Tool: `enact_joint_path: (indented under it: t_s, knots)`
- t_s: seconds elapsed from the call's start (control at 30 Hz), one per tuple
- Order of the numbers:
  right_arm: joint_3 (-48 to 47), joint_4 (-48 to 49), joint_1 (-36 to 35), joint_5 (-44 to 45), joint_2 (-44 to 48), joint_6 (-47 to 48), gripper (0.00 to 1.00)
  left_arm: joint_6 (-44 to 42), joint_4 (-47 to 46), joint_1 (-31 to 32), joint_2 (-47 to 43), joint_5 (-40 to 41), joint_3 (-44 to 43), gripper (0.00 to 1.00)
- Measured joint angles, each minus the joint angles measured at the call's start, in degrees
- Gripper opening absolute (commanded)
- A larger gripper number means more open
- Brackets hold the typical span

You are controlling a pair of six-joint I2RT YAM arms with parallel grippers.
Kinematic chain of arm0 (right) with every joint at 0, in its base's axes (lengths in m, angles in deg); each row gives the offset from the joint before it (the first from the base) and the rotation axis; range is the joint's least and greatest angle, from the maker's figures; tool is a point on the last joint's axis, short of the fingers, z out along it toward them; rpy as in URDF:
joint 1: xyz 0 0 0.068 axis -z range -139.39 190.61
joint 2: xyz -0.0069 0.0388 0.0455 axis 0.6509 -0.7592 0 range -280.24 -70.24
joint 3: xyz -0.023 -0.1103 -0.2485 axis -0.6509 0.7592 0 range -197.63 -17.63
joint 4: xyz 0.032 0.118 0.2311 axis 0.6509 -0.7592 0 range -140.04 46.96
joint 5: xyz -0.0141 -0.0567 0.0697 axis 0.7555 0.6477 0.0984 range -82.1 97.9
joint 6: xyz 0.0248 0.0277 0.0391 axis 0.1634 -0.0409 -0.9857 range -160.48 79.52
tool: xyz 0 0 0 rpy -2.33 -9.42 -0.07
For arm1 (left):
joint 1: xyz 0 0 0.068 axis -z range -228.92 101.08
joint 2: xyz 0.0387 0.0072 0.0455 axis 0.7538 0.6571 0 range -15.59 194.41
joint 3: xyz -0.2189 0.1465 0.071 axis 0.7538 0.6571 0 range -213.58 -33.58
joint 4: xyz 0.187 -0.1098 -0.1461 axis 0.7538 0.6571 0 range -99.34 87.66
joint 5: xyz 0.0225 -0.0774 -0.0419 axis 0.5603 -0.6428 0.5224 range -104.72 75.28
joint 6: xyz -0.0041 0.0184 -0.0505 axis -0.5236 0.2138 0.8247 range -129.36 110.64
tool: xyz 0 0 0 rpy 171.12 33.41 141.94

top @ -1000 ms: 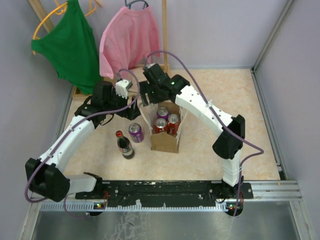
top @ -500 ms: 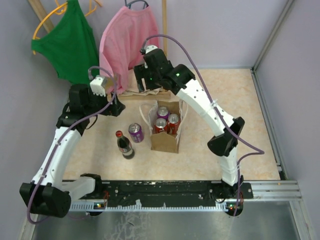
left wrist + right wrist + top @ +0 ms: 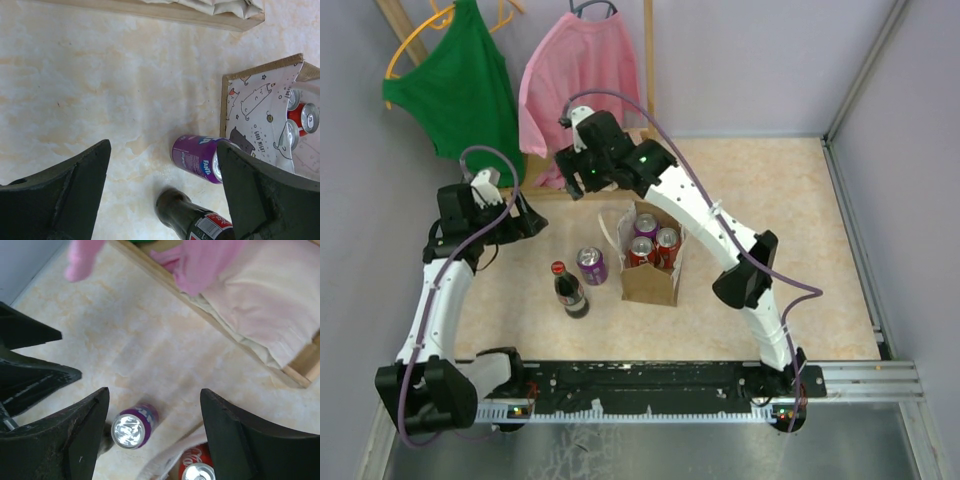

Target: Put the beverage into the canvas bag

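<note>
From above, both my arms have swung away from the canvas bag [image 3: 650, 285]. A second ago they crowded over its mouth. Now my left claw [image 3: 525, 215] sits well off to the left and my right claw [image 3: 570, 178] hangs behind and left of the bag, near the hem of the pink shirt [image 3: 570, 90]. The bag stands upright with three cans [image 3: 666, 238] inside. The purple can [image 3: 591, 264] stands on the table [image 3: 800, 220] just beside the bag's left wall, and the cola bottle [image 3: 568, 290] is a little nearer to me. I judge one drop-off finished, with these two still to go.

Through my left wrist, my left claw [image 3: 164, 147] is spread wide with nothing between its fingers. Below the gap I see the purple can [image 3: 200, 159], the cola bottle's [image 3: 190, 220] neck, and the bag's printed lining [image 3: 255, 110] at the right.

Through my right wrist, my right claw [image 3: 155, 392] is also wide apart and empty. The purple can's [image 3: 132, 427] lid shines almost straight below the gap, with a red can [image 3: 197, 467] in the bag lower down. The folded beige cloth [image 3: 265, 315] lies beyond. So I take the purple can as the next beverage, and my right claw looks better lined up over it.
</note>
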Motion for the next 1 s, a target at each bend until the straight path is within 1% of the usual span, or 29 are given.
enact_joint_path:
  t_s: [0.1, 0.2, 0.4, 0.57, 0.67, 1.0]
  knots:
    - [0.04, 2.23, -1.84, -1.33, -1.62, 1.97, 0.7, 0.87, 0.39, 0.0, -0.48, -0.24, 0.57, 0.92]
    - [0.04, 2.38, -3.45, -2.03, -3.32, 2.73, 0.69, 1.33, 0.85, -0.11, -1.18, -0.17, 0.59, 0.93]
    - [2.67, 0.79, -5.31, -2.95, -6.86, 3.32, 0.69, 2.8, 2.08, -1.99, -2.32, 0.26, 1.68, 0.93]
    - [8.5, -0.24, -5.84, -3.04, -7.02, 3.34, 0.72, 4.09, 3.58, -3.72, -2.54, 0.59, 4.59, 0.93]
    - [10.99, -1.16, -5.86, -3.3, -7.06, 3.3, 0.72, 4.7, 4.13, -4.22, -2.49, 0.74, 4.87, 0.92]
    - [11.26, -4.74, -5.86, -5.25, -7.15, 2.64, 0.74, 4.92, 4.2, -4.48, -1.95, 0.81, 4.87, 0.92]
